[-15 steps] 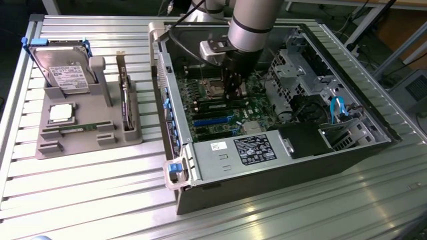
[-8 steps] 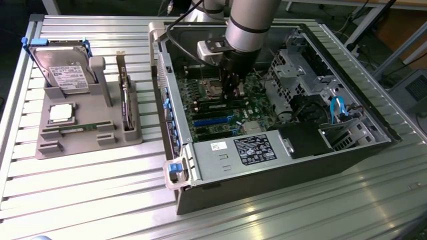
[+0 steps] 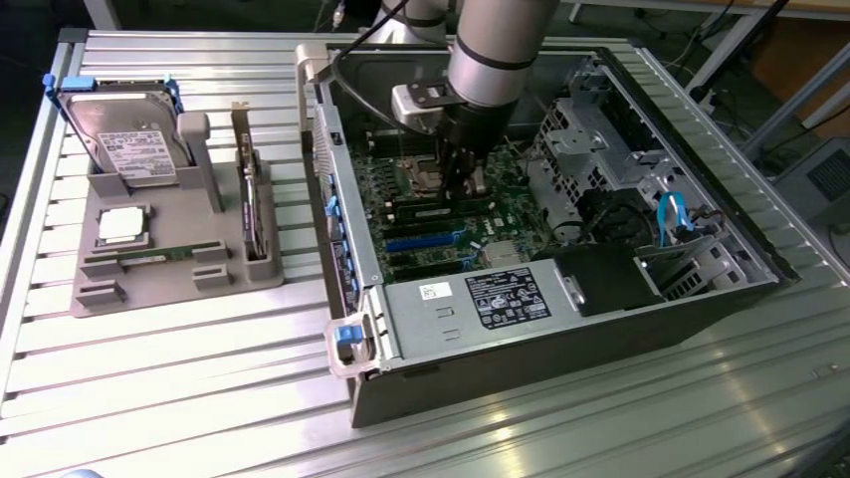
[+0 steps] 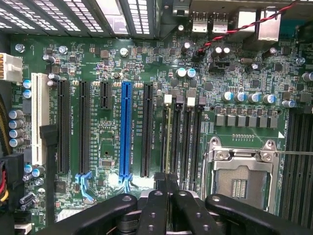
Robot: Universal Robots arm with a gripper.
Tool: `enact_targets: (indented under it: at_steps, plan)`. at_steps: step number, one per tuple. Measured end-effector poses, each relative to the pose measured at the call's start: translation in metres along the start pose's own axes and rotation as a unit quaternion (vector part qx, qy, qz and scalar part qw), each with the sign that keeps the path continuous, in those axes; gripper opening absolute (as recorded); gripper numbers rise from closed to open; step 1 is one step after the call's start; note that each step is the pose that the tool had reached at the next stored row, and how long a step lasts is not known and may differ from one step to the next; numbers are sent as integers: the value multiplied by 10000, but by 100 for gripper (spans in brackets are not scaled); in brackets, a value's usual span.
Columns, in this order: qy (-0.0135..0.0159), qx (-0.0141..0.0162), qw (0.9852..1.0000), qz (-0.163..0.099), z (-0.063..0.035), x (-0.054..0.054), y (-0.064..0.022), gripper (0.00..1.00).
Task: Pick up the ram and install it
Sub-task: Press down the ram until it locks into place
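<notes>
The ram (image 3: 166, 254), a narrow green stick, lies flat in the grey tray (image 3: 100, 294) at the exterior view's left, far from the arm. My gripper (image 3: 461, 194) reaches down into the open computer case (image 3: 558, 329), just above the motherboard (image 3: 499, 224). Its black fingers (image 4: 155, 208) are pressed together and nothing shows between them. In the wrist view the gripper (image 4: 167, 183) hovers over the near end of the memory slots (image 4: 183, 137). A thin board edge (image 4: 169, 132) stands in the slot straight ahead of the fingertips. Whether the tips touch it is hidden.
The tray also carries a silver hard drive (image 3: 126, 139), a processor (image 3: 122, 224) and an upright expansion card (image 3: 250, 199). Inside the case are the open CPU socket (image 4: 242, 174), a blue card slot (image 4: 125, 129), drive cages (image 3: 598, 134) and the power supply (image 3: 492, 294).
</notes>
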State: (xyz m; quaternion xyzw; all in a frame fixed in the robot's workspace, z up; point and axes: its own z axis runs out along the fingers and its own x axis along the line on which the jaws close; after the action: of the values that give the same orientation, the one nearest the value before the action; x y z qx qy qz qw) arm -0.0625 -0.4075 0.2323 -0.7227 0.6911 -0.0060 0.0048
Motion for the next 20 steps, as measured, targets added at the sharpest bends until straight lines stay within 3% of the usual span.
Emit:
enact_targets:
  at_steps: [8, 11, 15, 20]
  plan:
    - [-1, 7, 10000, 0, 31, 0, 0, 11]
    - [-3, 3, 10000, 0, -78, 0, -2, 11]
    - [-2, 2, 10000, 0, -81, -4, 81, 11]
    - [10, 1, 10000, 0, -76, -4, 82, 11]
